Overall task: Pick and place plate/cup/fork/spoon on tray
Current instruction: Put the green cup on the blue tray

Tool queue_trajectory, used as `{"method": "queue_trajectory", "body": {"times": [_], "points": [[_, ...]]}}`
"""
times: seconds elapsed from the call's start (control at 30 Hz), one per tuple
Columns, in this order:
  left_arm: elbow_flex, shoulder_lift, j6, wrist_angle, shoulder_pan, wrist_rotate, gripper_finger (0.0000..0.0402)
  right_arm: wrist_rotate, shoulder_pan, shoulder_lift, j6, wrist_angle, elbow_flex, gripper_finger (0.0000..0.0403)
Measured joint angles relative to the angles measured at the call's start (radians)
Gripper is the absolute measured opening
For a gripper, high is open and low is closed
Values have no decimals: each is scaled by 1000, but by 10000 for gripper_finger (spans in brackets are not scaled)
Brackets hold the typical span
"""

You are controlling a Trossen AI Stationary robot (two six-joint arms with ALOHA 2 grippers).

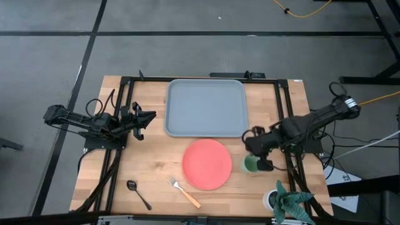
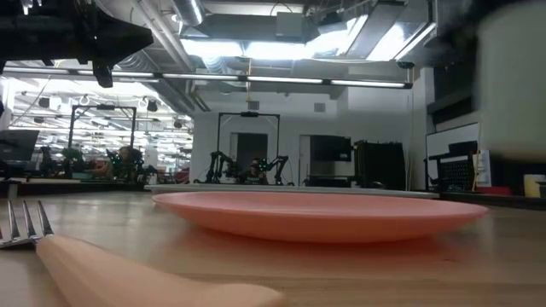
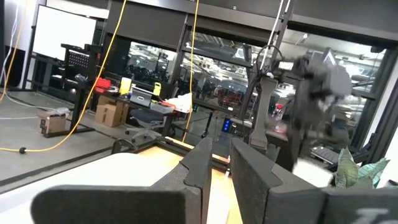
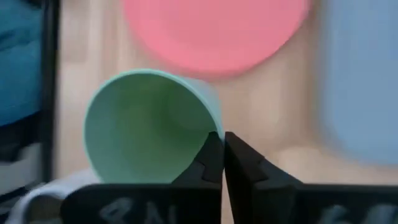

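Tray (image 1: 206, 107) bare, open from above. Plate (image 1: 207, 164) just off its 6 o'clock edge, blocks a low straight approach there. Right gripper (image 1: 261, 156) and cup (image 1: 250, 164) crowd plate's 3 o'clock; potted plant (image 1: 289, 201) at 4. Left half of table (image 1: 150, 156) holds fork and spoon.

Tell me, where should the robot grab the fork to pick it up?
Probably the slim orange handle of the fork, pinched across its width from straight above. It lies flat on the table, tines toward the back left, with bare wood on both sides. The left gripper waits beside the tray.
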Motion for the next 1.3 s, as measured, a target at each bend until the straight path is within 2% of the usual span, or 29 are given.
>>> {"method": "queue_trajectory", "body": {"times": [0.1,0.2,0.27,0.33,0.47,0.63,0.77,0.97,1.17,1.3], "points": [[0,0,0,0,0,0,51,231,-55,-2,-175,6,108,2],[0,0,0,0,0,0,51,486,-153,-2,-286,114,150,2],[0,0,0,0,0,0,51,522,-250,-2,-354,174,152,2],[0,0,0,0,0,0,51,468,-363,1,-389,252,137,2],[0,0,0,0,0,0,51,289,-615,45,-362,367,110,2],[0,0,0,-2,0,0,51,103,-904,165,-350,392,107,2],[0,0,-1,-1,0,0,51,-61,-1061,291,-298,403,107,2],[0,0,-3,-1,0,0,51,-99,-1123,414,-272,399,107,2],[0,0,-4,-1,0,0,51,-47,-1132,431,-272,394,107,2],[0,0,-4,-1,0,0,51,-26,-1154,418,-256,327,117,2]]}}
